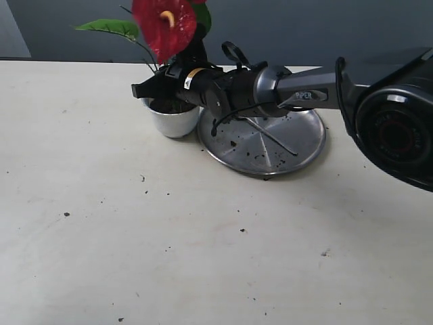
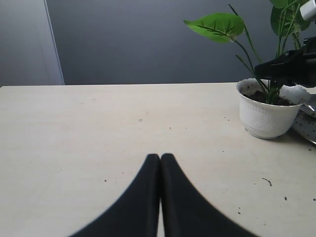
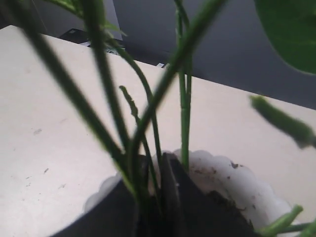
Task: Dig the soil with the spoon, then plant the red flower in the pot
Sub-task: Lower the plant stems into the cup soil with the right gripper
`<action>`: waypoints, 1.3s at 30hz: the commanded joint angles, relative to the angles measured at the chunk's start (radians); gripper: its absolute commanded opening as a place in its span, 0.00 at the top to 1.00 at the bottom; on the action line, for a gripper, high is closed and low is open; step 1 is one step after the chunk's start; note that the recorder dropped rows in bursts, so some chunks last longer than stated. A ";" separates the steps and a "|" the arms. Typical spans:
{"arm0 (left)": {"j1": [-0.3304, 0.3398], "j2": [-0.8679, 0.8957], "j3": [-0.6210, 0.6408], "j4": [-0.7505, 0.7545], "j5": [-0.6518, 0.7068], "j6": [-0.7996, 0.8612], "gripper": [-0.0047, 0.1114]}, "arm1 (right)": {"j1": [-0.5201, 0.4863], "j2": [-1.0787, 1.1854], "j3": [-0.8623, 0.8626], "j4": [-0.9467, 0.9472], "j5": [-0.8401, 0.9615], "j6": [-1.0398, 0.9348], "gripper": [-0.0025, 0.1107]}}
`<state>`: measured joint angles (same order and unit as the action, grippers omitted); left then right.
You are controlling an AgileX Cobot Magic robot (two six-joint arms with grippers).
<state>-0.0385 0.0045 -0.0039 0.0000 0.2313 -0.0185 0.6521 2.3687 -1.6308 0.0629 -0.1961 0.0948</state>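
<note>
The red flower (image 1: 164, 27) stands upright with its stems (image 3: 185, 108) running down into the white scalloped pot (image 1: 174, 120). My right gripper (image 1: 145, 88) reaches across just above the pot's rim and is shut on the bundled stems; its dark fingers (image 3: 170, 177) pinch them over the pot (image 3: 237, 182). Dark soil (image 2: 256, 96) fills the pot (image 2: 266, 116). The silver spoon (image 1: 270, 139) lies on the steel plate (image 1: 308, 145). My left gripper (image 2: 160, 158) is shut and empty, held well above bare table well away from the pot.
The round steel plate sits right beside the pot, with crumbs of soil (image 1: 258, 157) on it. More crumbs (image 1: 66, 214) are scattered over the pale tabletop. A dark wall runs behind the table's far edge.
</note>
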 commanded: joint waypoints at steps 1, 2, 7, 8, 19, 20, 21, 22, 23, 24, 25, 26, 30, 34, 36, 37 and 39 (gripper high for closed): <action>-0.005 -0.005 0.004 -0.007 0.000 0.000 0.95 | 0.004 0.058 0.053 0.018 0.270 0.017 0.79; -0.005 -0.005 0.004 -0.007 0.000 0.000 0.95 | 0.004 0.054 0.053 0.018 0.270 0.017 0.79; -0.005 -0.005 0.004 -0.007 0.000 0.000 0.95 | 0.004 0.019 0.053 0.018 0.270 0.017 0.79; -0.005 -0.005 0.004 -0.007 0.000 0.000 0.95 | 0.004 0.014 0.053 0.018 0.270 0.017 0.79; -0.005 -0.005 0.004 -0.007 0.000 0.000 0.95 | 0.004 0.010 0.053 0.018 0.306 0.017 0.78; -0.005 -0.005 0.004 -0.007 0.000 0.000 0.95 | 0.004 0.010 0.053 0.018 0.306 0.017 0.78; -0.005 -0.005 0.004 -0.007 0.000 0.000 0.95 | 0.004 0.010 0.053 0.018 0.306 0.017 0.78; -0.005 -0.005 0.004 -0.007 0.000 0.000 0.95 | 0.004 0.010 0.053 0.018 0.306 0.017 0.78; -0.005 -0.005 0.004 -0.007 0.000 0.000 0.95 | 0.004 0.010 0.053 0.018 0.306 0.013 0.78; -0.005 -0.005 0.004 -0.007 0.000 0.000 0.95 | 0.004 0.010 0.053 0.015 0.306 0.011 0.78; -0.005 -0.005 0.004 -0.007 0.000 0.000 0.95 | 0.004 0.010 0.053 0.010 0.306 0.011 0.78; -0.005 -0.005 0.004 -0.007 0.000 0.000 0.95 | 0.004 0.010 0.053 0.009 0.306 0.011 0.78; -0.005 -0.005 0.004 -0.007 0.000 0.000 0.95 | 0.004 0.010 0.053 0.006 0.306 0.011 0.78; -0.005 -0.005 0.004 -0.007 0.000 0.000 0.95 | 0.004 0.008 0.053 0.007 0.306 0.011 0.70; -0.005 -0.005 0.004 -0.007 0.000 0.000 0.95 | 0.004 0.008 0.053 0.007 0.306 0.011 0.61; -0.005 -0.005 0.004 -0.007 0.000 0.000 0.95 | 0.004 0.005 0.053 0.007 0.306 0.011 0.57; -0.005 -0.005 0.004 -0.007 0.000 0.000 0.95 | 0.004 -0.001 0.053 0.007 0.306 0.011 0.52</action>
<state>-0.0385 0.0045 -0.0039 0.0000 0.2313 -0.0185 0.6610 2.3218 -1.6171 0.0627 -0.0915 0.0966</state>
